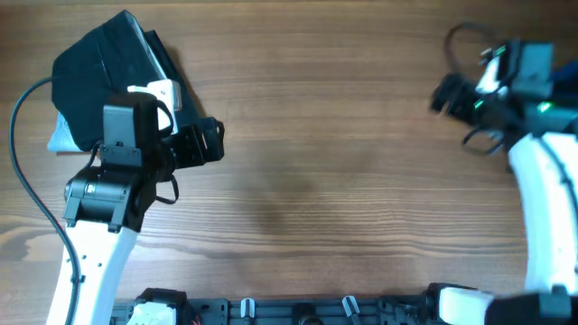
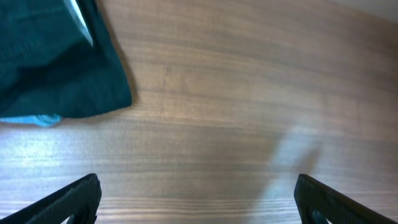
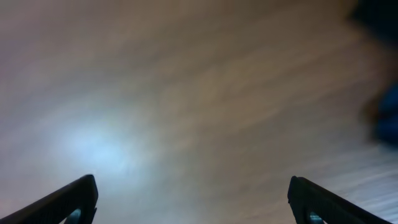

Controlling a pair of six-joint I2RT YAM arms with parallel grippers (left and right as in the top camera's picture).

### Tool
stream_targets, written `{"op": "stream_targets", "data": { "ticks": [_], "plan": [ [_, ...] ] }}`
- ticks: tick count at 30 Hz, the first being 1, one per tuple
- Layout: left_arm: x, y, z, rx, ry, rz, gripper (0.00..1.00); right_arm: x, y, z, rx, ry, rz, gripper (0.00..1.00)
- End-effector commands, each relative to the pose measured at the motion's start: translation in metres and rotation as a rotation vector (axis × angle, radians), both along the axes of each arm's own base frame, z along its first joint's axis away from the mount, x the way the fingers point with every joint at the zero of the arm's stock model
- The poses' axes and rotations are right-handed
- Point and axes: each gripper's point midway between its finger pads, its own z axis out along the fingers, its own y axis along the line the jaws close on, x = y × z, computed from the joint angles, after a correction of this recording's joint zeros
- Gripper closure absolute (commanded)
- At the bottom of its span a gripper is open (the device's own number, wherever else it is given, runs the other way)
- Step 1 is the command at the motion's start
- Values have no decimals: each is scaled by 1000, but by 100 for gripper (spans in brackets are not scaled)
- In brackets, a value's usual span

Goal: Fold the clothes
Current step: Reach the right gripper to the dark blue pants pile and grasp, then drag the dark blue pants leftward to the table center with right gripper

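A folded stack of dark clothes (image 1: 104, 77) lies at the table's far left, with a pale blue garment (image 1: 59, 135) showing under its left edge. In the left wrist view the dark blue fabric (image 2: 56, 68) fills the upper left corner, and a bit of pale blue (image 2: 43, 119) shows under it. My left gripper (image 1: 208, 143) is open and empty just right of the stack, over bare wood (image 2: 196, 186). My right gripper (image 1: 444, 93) is open and empty at the far right, over bare table (image 3: 189, 186).
The wooden table (image 1: 325, 162) stretches between the two arms. A black cable (image 1: 27, 171) loops at the left edge. The right wrist view is blurred, and a dark blue shape (image 3: 387, 115) at its right edge cannot be made out.
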Motion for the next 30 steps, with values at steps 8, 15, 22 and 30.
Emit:
{"op": "stream_targets", "data": {
  "ticks": [8, 15, 22, 30],
  "plan": [
    [0, -1, 5, -23, -2, 0, 0, 23, -209, -88, -83, 45, -513, 14],
    [1, -1, 3, -22, 5, 0, 0, 42, -253, -133, -118, 7, -547, 14],
    [4, -4, -5, -26, 34, -3, 0, 60, -266, -171, -136, -17, -536, 12],
    [6, -8, -14, -21, 62, -16, 0, 52, -272, -161, -175, -6, -572, 96]
  ]
}}
